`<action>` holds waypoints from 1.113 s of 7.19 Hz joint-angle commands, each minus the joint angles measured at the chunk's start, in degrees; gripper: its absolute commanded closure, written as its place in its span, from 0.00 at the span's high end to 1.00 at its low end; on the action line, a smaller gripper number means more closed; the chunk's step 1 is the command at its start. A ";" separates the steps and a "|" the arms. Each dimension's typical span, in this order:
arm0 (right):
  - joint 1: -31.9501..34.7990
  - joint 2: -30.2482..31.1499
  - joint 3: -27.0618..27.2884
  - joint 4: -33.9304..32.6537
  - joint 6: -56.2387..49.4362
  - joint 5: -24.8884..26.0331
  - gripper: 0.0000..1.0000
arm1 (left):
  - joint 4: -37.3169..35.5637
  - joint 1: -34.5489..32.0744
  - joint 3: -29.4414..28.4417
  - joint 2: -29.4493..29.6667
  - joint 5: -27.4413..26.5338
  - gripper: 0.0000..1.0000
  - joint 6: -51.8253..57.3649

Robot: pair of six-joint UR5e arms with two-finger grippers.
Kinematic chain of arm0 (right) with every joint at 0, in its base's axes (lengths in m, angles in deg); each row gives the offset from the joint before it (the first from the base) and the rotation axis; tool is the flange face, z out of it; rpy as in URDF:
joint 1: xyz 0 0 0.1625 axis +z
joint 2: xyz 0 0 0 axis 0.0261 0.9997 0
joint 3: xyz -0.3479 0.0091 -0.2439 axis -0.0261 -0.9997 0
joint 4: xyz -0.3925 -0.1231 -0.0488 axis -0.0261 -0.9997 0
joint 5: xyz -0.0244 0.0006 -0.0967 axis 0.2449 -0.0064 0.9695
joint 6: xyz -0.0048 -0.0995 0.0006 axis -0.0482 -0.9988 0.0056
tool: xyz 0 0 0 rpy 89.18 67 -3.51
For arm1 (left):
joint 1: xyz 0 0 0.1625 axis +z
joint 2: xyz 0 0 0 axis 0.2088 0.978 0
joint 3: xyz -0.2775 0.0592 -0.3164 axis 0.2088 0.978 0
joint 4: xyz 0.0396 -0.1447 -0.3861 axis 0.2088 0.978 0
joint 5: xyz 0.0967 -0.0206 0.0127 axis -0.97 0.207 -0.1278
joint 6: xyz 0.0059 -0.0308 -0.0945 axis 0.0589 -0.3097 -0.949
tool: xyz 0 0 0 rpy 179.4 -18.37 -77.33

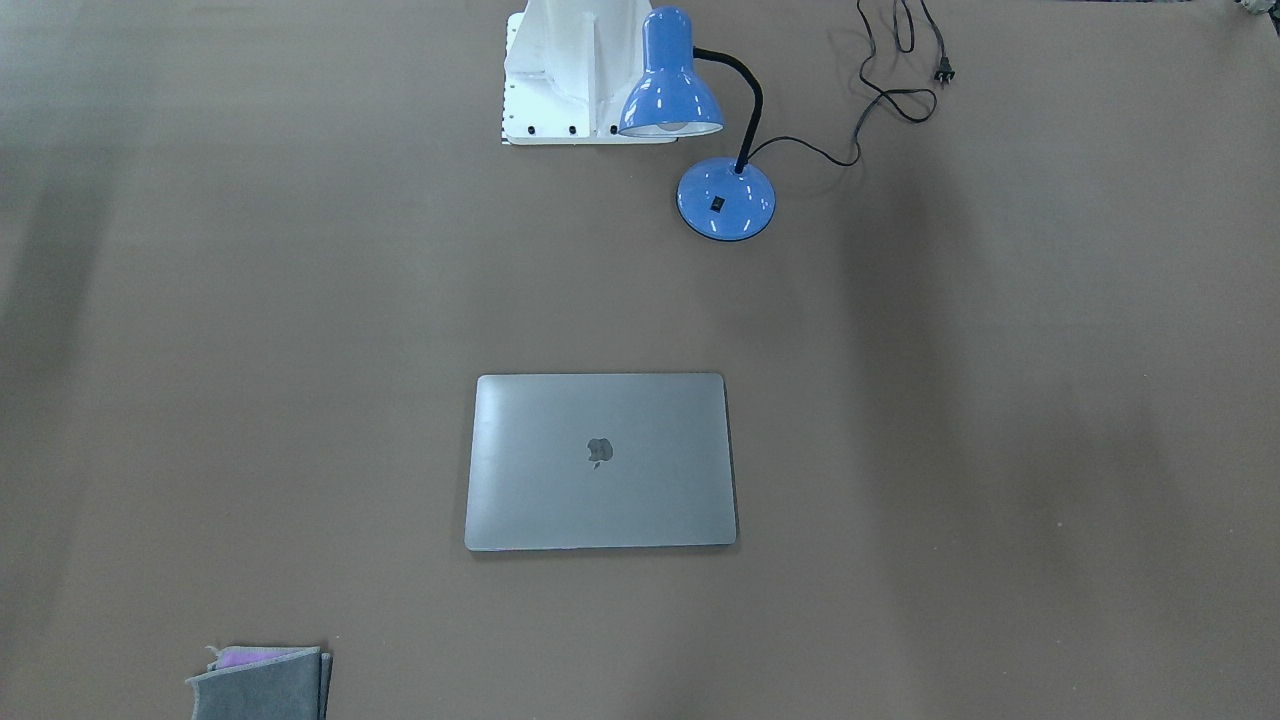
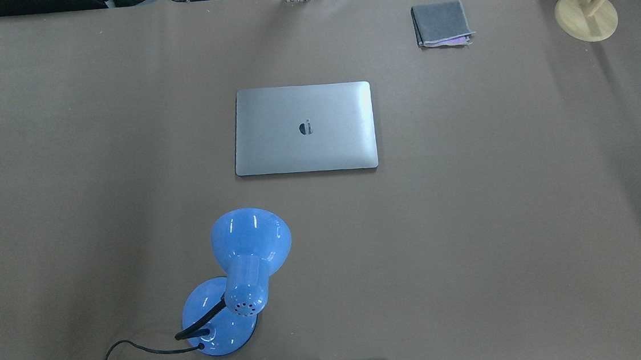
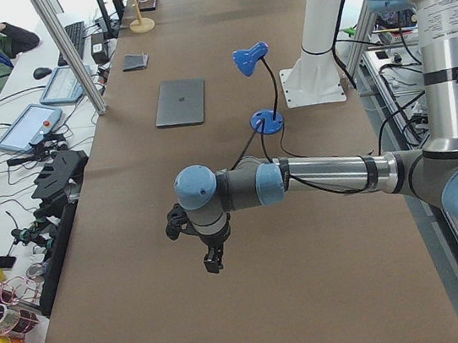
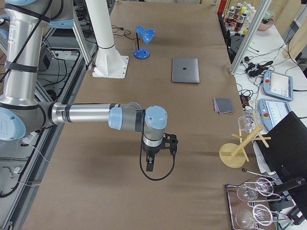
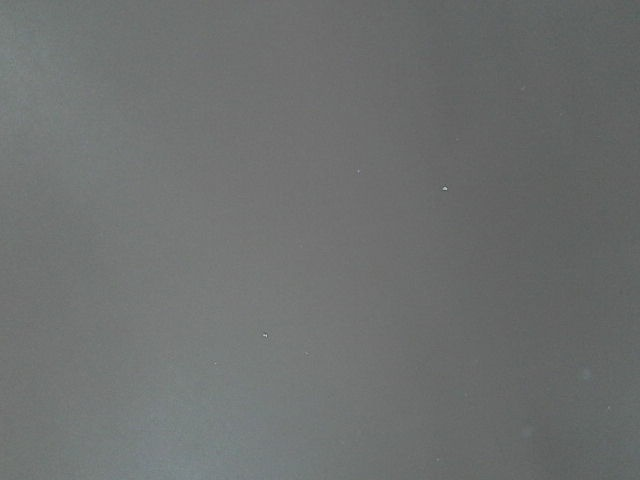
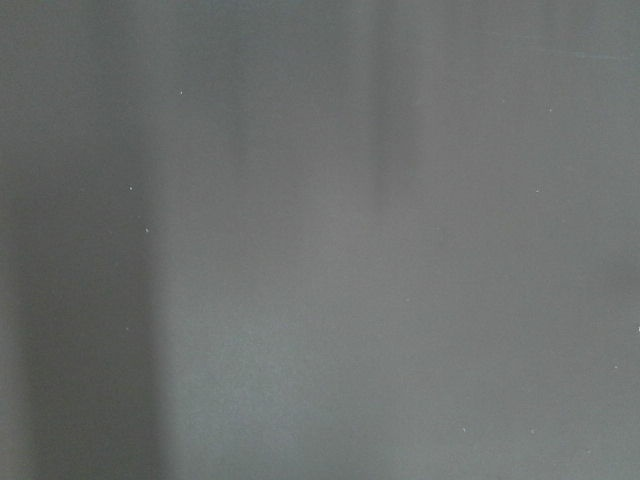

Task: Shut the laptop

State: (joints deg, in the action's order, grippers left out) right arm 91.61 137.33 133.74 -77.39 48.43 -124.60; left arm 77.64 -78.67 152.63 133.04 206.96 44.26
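Laptop [image 1: 600,460] lay near the middle of the table [image 1: 1000,400], lid flat on its base, logo up, edges square. We judged the closing itself done; what remained was a check and holding clear.

- Left gripper [image 3: 211,259] hung above bare table at the end on the robot's left, well apart from the laptop. Right gripper [image 4: 149,165] did the same at the opposite end. Both showed only in the side views, so we could not tell whether either claw was wide or narrow; neither held anything we could see.
- To finish well, we thought: confirm no gap at the lid's front edge. If one shows, press lightly at mid-edge, never near the hinge. Keep clear of the blue lamp [image 2: 247,266] on the robot's side of the laptop.
- The overhead and front-facing views gave the lid's outline and logo but no arms. The side views gave both arms, with the laptop small and far. Both wrist cameras showed only plain dull surface.
- The folded grey cloth [image 2: 441,23] sat apart, beyond the laptop.
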 commanded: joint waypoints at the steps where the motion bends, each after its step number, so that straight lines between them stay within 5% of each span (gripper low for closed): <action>1: -0.02 0.00 0.14 0.01 0.00 -0.04 1.00 | 0.00 0.02 0.27 -0.02 0.00 0.99 0.00; 8: -0.46 0.00 0.05 0.10 0.00 -0.75 1.00 | 0.09 0.02 0.53 -0.02 -0.09 0.99 -0.09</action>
State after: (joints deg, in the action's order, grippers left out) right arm 91.22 137.33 133.87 -77.36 48.43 -125.34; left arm 77.72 -78.63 152.98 133.02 206.88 44.17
